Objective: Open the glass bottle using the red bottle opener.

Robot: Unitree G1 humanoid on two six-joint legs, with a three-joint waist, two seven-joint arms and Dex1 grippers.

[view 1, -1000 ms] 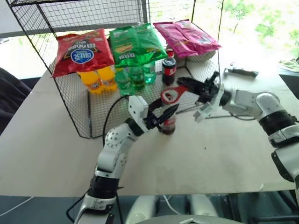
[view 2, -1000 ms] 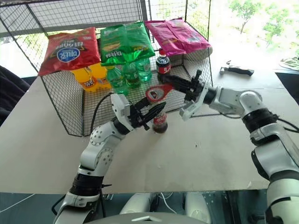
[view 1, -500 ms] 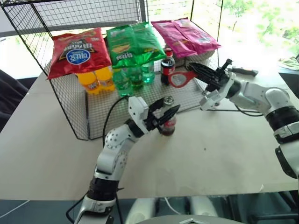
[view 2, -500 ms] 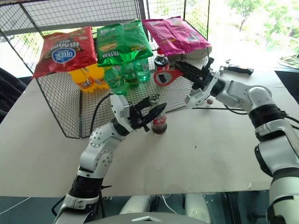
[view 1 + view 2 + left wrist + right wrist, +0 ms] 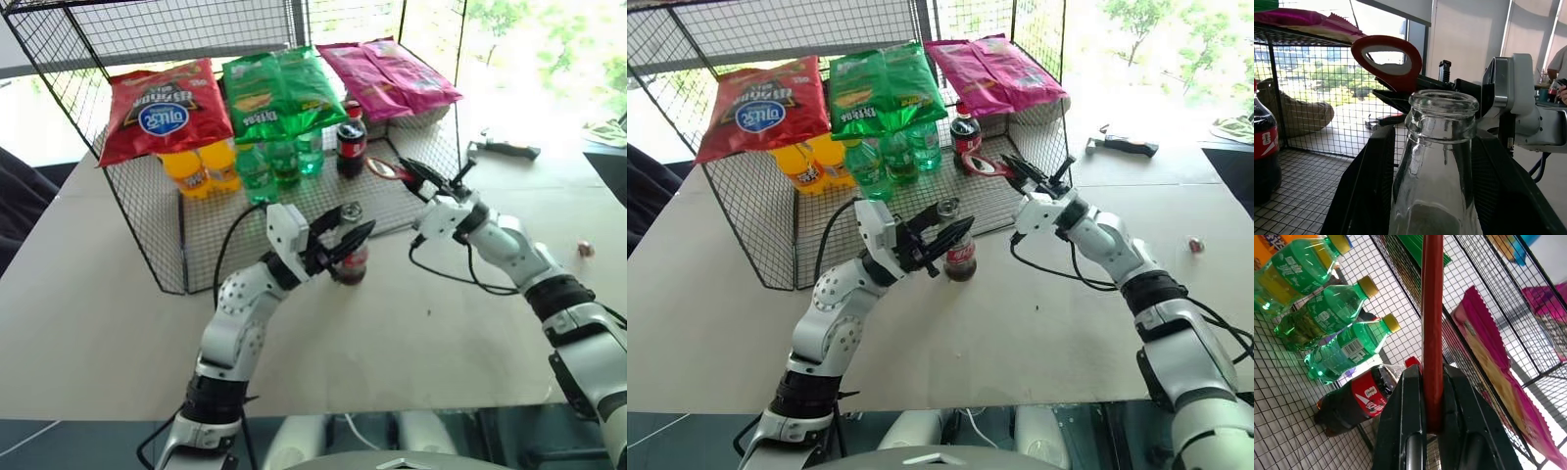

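Right gripper moved off bottle's mouth toward back right, clamped on flat red bottle opener. Left gripper, half-open, straddles glass bottle mid-frame; grip unclear. Rim already bare; small cap-like thing far right. Risk: loose smooth glass tips if nudged.

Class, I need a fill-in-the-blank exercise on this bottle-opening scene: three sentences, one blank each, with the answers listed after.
1. The right gripper is shut on the ____ bottle opener.
2. The glass bottle stands between the fingers of the ____ gripper.
3. The mouth of the glass bottle has ____ cap on it.

Missing words: red; left; no
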